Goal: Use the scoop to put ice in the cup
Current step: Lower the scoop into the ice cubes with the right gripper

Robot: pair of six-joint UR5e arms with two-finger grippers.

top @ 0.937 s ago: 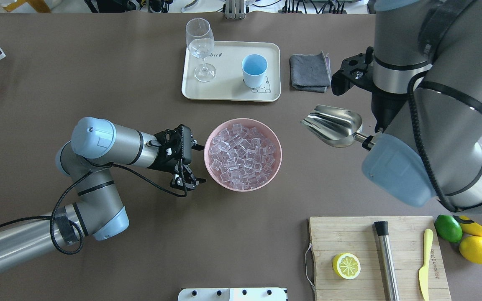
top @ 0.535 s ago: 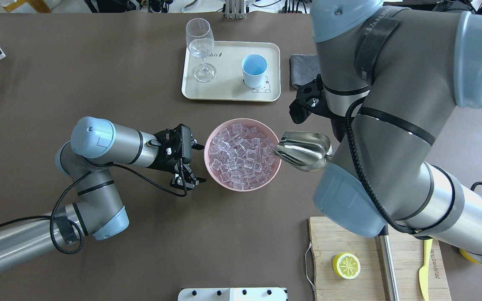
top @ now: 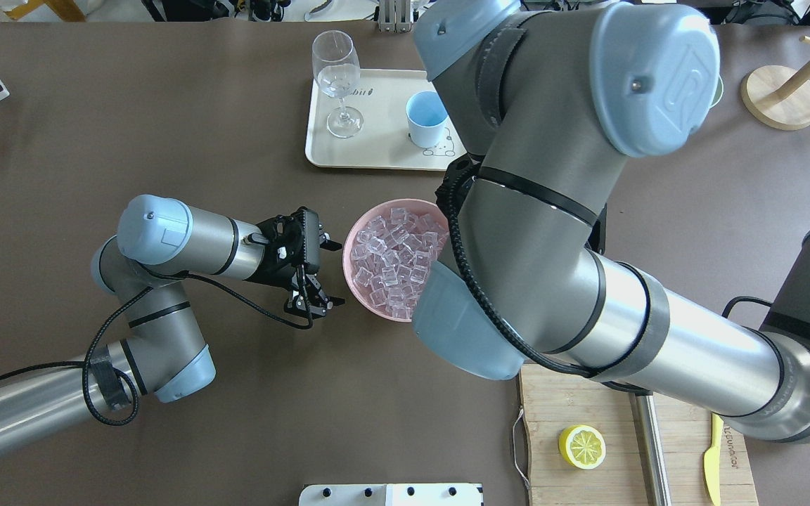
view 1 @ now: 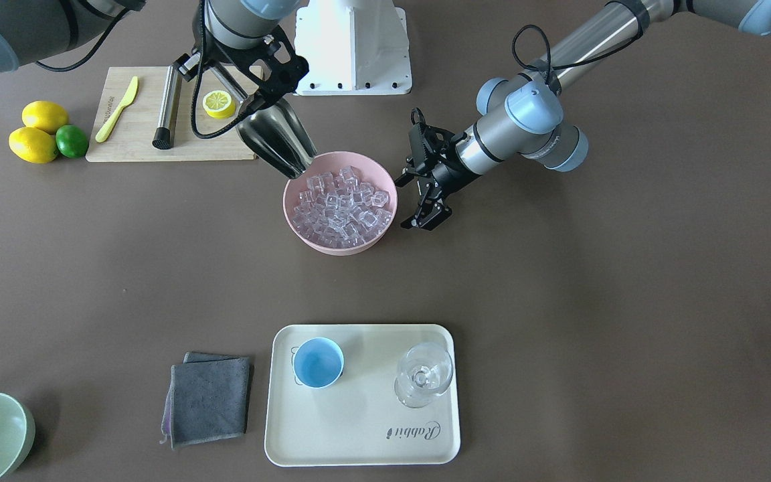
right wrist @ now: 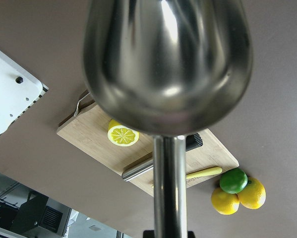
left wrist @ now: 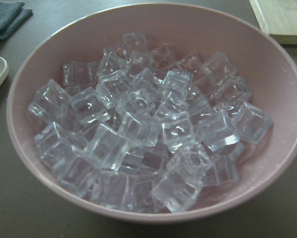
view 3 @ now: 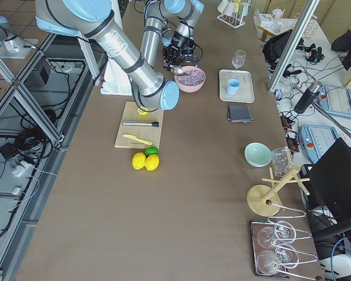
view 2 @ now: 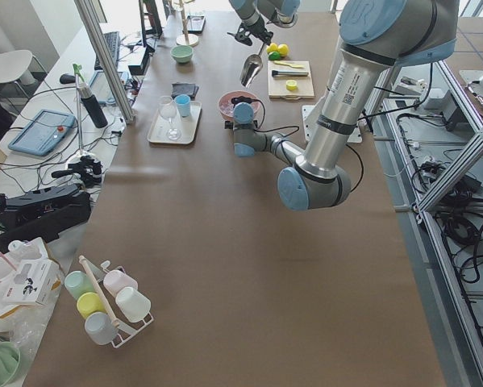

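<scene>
You are at the loading step: your right gripper [view 1: 253, 102] pinches the rod handle of the scoop [view 1: 277, 144], whose mouth tips down at the robot-side rim of the pink bowl [view 1: 342, 249]; whether its lip already touches the ice [view 1: 340, 204] is hard to judge from here. The ice sits heaped in that bowl, none of it in the cup yet; on the bowl's far side your left gripper [view 1: 427, 217] hangs just beside the wall, fingers spread and empty. Next, I would judge, you must drive the lip under the cubes and level the trough before lifting, or they will slide out; the bowl may shift, since nothing pins it.

Across the counter lie a grey cloth [view 1: 208, 398], then the cup [view 1: 318, 362] on a cream tray [view 1: 359, 442], then a stemmed glass [view 1: 423, 375] near it; mind that glass when you pour.
</scene>
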